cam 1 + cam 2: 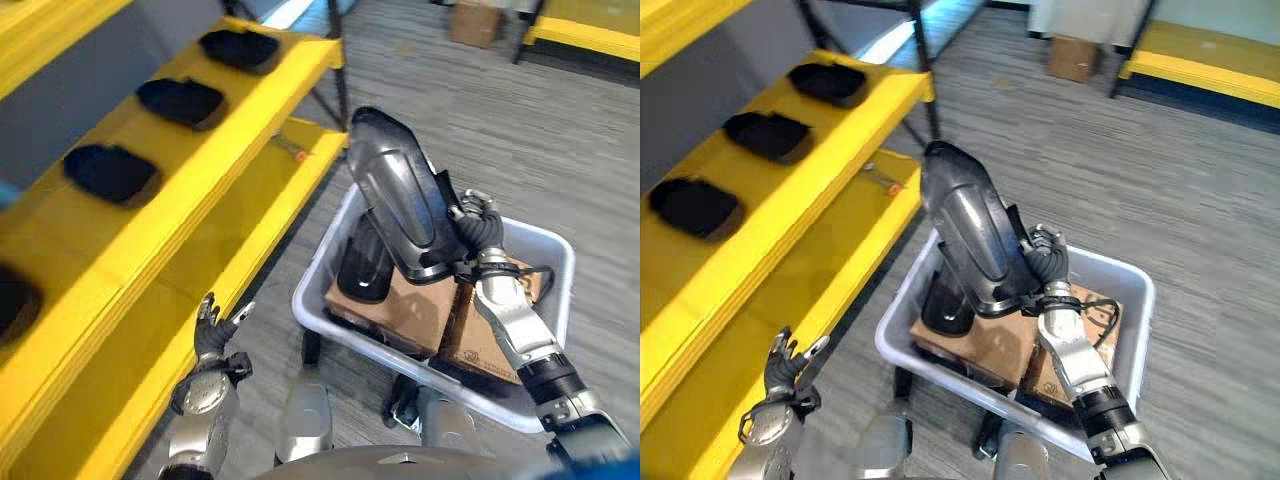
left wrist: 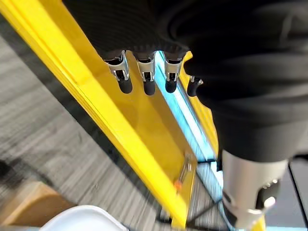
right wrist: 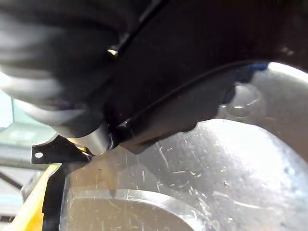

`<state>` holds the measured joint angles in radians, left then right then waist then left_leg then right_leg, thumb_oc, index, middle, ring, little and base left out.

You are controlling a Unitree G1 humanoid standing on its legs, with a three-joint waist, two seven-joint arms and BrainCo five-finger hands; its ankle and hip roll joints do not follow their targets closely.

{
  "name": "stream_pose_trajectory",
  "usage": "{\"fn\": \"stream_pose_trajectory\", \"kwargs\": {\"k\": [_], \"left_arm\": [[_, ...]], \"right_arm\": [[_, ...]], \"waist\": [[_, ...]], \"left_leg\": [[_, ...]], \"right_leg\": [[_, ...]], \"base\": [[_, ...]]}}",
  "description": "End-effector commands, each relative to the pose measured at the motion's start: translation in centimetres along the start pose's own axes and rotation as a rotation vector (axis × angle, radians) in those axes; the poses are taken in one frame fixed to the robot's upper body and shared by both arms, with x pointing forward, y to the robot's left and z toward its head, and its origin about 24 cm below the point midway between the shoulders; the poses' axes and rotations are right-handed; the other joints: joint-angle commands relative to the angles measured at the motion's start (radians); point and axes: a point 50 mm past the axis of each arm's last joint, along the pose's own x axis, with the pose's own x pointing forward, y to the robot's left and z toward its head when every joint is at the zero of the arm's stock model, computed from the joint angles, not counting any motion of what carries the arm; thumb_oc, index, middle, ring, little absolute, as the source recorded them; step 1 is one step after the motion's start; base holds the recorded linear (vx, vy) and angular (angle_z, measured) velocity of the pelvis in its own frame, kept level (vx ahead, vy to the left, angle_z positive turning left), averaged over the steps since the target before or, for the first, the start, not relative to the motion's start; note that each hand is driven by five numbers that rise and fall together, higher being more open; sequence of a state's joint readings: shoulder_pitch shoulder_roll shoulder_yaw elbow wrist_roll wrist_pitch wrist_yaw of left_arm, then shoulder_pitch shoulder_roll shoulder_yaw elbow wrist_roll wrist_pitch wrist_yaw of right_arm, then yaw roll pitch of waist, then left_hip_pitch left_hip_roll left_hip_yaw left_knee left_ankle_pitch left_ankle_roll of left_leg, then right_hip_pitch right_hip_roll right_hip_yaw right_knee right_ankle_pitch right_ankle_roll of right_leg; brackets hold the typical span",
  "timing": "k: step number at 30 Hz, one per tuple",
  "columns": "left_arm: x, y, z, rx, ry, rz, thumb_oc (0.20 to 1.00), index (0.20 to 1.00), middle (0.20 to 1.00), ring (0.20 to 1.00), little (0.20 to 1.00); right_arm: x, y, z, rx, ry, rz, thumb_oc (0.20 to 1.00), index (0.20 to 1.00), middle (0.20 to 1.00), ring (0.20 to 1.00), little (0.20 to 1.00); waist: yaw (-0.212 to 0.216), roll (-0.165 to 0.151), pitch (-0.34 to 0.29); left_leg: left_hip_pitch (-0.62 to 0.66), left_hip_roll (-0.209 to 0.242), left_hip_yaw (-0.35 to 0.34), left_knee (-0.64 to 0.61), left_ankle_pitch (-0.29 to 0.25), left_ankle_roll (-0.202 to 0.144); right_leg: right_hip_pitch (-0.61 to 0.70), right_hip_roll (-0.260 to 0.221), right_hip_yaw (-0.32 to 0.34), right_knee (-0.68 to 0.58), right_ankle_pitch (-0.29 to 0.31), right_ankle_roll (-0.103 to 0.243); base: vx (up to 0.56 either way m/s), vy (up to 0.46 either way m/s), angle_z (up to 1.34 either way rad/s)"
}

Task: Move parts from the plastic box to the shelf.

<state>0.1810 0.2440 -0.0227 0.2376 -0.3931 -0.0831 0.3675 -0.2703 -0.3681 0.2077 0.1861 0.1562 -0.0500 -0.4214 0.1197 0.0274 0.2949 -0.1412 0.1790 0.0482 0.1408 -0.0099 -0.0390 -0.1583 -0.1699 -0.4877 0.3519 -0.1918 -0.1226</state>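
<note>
part, long glossy dark-grey curved shell, upright in right hand fingers curled round it.

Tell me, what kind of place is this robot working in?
Probably a factory floor or parts warehouse. Yellow shelving carries a row of black parts, and the right robot hand lifts a silver-black part from a plastic box holding cardboard cartons.

1. I see a bright yellow shelf carrying black parts.
2. The held part is glossy dark grey.
3. The plastic box is pale grey-white.
4. The floor is streaked grey.
</note>
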Motion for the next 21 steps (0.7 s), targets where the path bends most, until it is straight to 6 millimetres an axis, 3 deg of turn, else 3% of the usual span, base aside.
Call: {"fn": "stream_pose_trajectory", "kwargs": {"k": [1, 5, 6, 9, 11, 14, 17, 21], "left_arm": [[0.2, -0.3, 2.4, 0.036, -0.132, -0.048, 1.0, 1.0, 1.0, 1.0, 1.0], [0.1, -0.7, 2.4, 0.053, -0.132, -0.07, 1.0, 1.0, 1.0, 1.0, 1.0], [0.0, -1.0, 2.3, 0.065, -0.129, -0.095, 1.0, 1.0, 1.0, 1.0, 1.0], [-0.2, -1.0, 2.1, 0.08, -0.124, -0.111, 1.0, 1.0, 1.0, 1.0, 1.0], [-0.2, -0.9, 2.2, 0.094, -0.126, -0.109, 1.0, 1.0, 1.0, 1.0, 1.0], [-0.1, -0.1, 2.8, 0.101, -0.158, -0.083, 1.0, 1.0, 1.0, 1.0, 1.0], [-0.2, 0.1, 2.8, 0.098, -0.157, -0.08, 1.0, 1.0, 1.0, 1.0, 1.0], [-0.2, 0.2, 2.9, 0.103, -0.162, -0.08, 1.0, 1.0, 1.0, 1.0, 1.0]], "right_arm": [[-0.1, -0.6, 2.4, 0.056, -0.14, -0.046, 0.2, 0.2, 0.2, 0.2, 0.2], [-0.8, -1.3, 1.4, 0.05, -0.102, -0.066, 0.2, 0.2, 0.2, 0.2, 0.2], [-1.2, -1.9, 0.7, 0.06, -0.069, -0.092, 0.2, 0.2, 0.2, 0.2, 0.2], [-1.8, -2.1, 0.1, 0.08, -0.038, -0.11, 0.2, 0.2, 0.2, 0.2, 0.2], [-1.9, -2.1, -0.1, 0.083, -0.031, -0.11, 0.2, 0.2, 0.2, 0.2, 0.2], [-1.9, -1.8, -0.3, 0.085, -0.02, -0.106, 0.2, 0.2, 0.2, 0.2, 0.2], [-1.9, -1.8, -0.4, 0.092, -0.013, -0.107, 0.2, 0.2, 0.2, 0.2, 0.2], [-1.8, -1.6, -0.4, 0.104, -0.003, -0.114, 0.2, 0.2, 0.2, 0.2, 0.2]], "waist": [[-0.049, -0.017, -0.05], [-0.076, -0.006, -0.076], [-0.086, 0.005, -0.086], [-0.086, 0.015, -0.101], [-0.082, 0.012, -0.101], [-0.056, -0.005, -0.094], [-0.05, -0.01, -0.092], [-0.031, -0.027, -0.078]], "left_leg": [[0.136, 0.009, 0.024, 0.044, 0.057, -0.053], [0.204, 0.013, 0.045, 0.03, 0.011, -0.055], [0.199, -0.006, 0.062, -0.023, -0.04, -0.04], [0.215, -0.024, 0.091, -0.085, -0.052, -0.028], [0.219, -0.035, 0.089, -0.101, -0.052, -0.021], [0.213, -0.093, 0.085, -0.107, -0.081, 0.011], [0.208, -0.106, 0.086, -0.103, -0.089, 0.017], [0.172, -0.169, 0.072, -0.061, -0.124, 0.044]], "right_leg": [[0.069, 0.003, 0.036, -0.169, 0.056, 0.151], [0.076, -0.026, -0.013, -0.146, 0.064, 0.164], [0.089, -0.051, -0.037, -0.143, 0.082, 0.185], [0.098, -0.082, -0.052, -0.127, 0.108, 0.207], [0.104, -0.091, -0.054, -0.136, 0.124, 0.218], [0.111, -0.133, -0.049, -0.197, 0.22, 0.268], [0.117, -0.144, -0.056, -0.218, 0.242, 0.282], [0.128, -0.194, -0.055, -0.276, 0.321, 0.327]], "base": [[-0.06, 0.047, 0.77], [-0.02, 0.112, 0.74], [-0.02, 0.269, 0.93], [0.0, 0.243, 0.61], [-0.01, 0.194, 0.07], [-0.03, 0.278, 0.06], [-0.04, 0.175, 0.09], [-0.08, 0.253, 0.12]]}}
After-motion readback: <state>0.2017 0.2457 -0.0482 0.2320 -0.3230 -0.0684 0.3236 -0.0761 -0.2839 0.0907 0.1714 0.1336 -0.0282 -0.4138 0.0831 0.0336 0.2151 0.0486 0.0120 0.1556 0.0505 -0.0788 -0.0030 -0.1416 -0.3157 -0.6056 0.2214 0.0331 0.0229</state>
